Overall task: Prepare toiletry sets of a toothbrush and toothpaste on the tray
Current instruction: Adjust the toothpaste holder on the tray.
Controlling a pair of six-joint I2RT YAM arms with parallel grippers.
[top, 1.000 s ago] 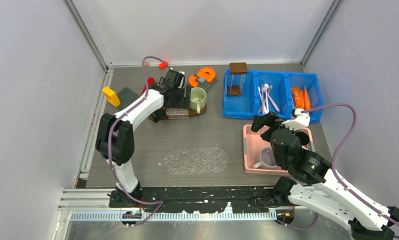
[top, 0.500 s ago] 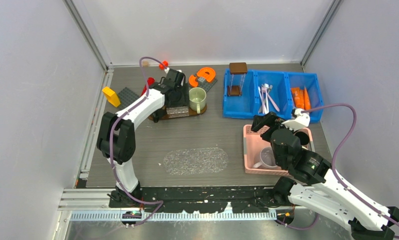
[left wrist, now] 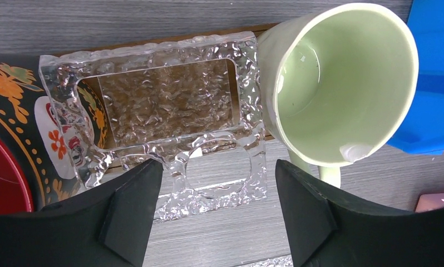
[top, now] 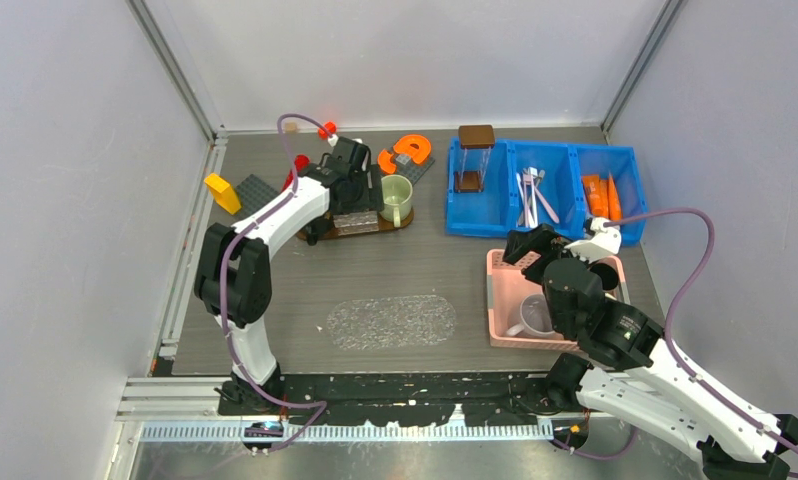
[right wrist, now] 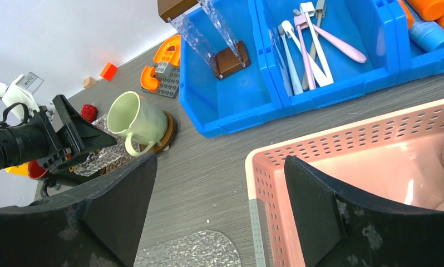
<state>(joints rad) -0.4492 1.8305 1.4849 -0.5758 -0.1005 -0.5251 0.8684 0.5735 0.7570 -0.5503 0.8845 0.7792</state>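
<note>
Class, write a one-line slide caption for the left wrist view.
The open left hand poised over a clear textured holder, a pale green mug standing beside it.

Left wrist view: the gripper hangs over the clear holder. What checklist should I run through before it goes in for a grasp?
1. Left gripper open and empty: ok.
2. Holder near edge lined up inside the gripper's opening: ok.
3. Clearance from the green mug, which crowds the holder's right end: not ok.
4. Gripper height above the holder: cannot tell.
5. Toothbrushes and toothpaste lying in the blue bins: ok.
6. Right gripper open, empty, over the pink basket edge, away from the left arm: ok.
</note>
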